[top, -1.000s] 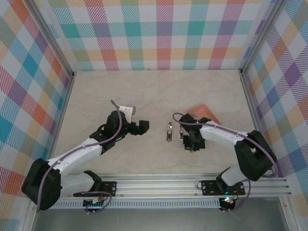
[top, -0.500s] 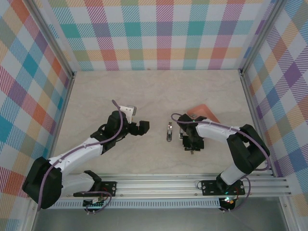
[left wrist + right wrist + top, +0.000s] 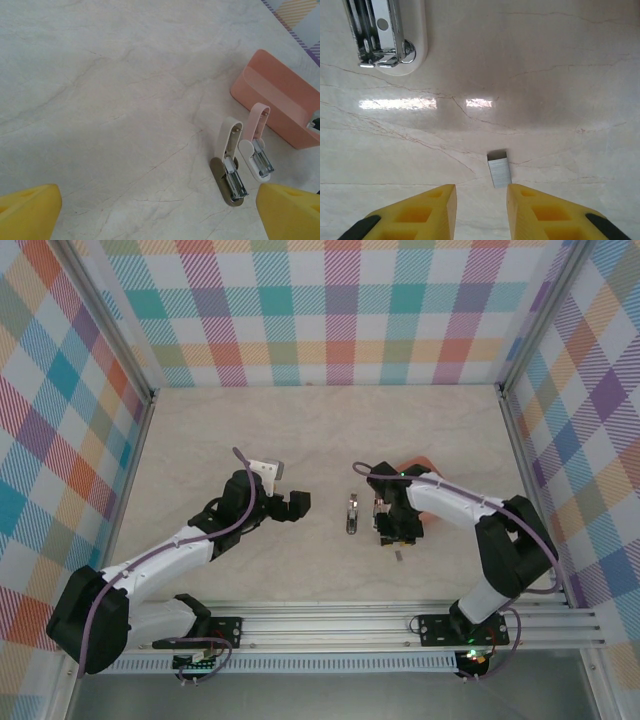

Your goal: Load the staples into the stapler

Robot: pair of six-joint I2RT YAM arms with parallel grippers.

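My right pincer point(image 3: 480, 192) is spread a little and holds nothing; the staples point(image 3: 498, 170) lie flat just ahead of its gap. I should reach forward, line them up between the fingers point(image 3: 420, 210), then squeeze softly.

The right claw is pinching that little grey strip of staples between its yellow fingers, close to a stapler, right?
Not quite. The staples are not pinched: the right wrist view shows them lying flat on the table just beyond the right gripper, whose yellow fingers stand apart with nothing between them. The stapler is indeed close by.
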